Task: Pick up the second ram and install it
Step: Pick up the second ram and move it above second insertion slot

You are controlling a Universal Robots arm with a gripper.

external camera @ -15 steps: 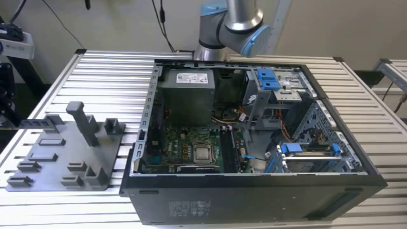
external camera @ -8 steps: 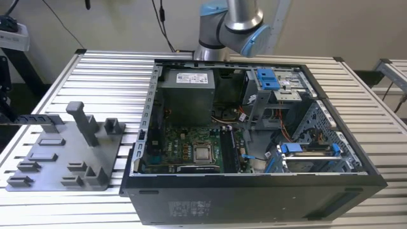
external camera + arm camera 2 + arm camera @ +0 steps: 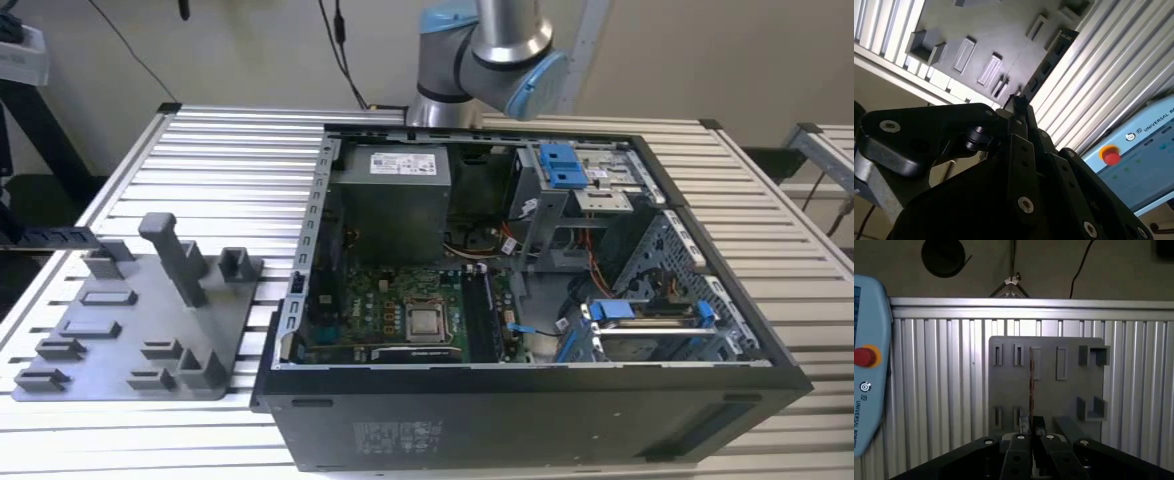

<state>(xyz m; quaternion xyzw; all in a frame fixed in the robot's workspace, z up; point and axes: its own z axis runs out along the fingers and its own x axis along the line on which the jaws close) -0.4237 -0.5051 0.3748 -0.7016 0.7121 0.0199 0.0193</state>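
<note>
Half done, I judge: fingers (image 3: 1017, 452) closed on the second ram (image 3: 1030, 385), held clear of the fixture tray (image 3: 1054, 395); seating it in the computer case (image 3: 534, 410), at the exterior view's right, remains.

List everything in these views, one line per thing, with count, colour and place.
table: one, silver, slatted, under everything
computer case: one, black, side open, on the table
motherboard: one, green, inside the case
power supply: one, grey, in the case's far part
fixture tray: one, grey, on the table at the exterior view's left of the case
teach pendant: one, pale blue with a red button, near the table in both wrist views
second ram: one, dark, edge-on in the first wrist view, seen against the tray
arm: one, grey with blue caps, behind the case
gripper: one, black, jaws shut on the ram
</note>
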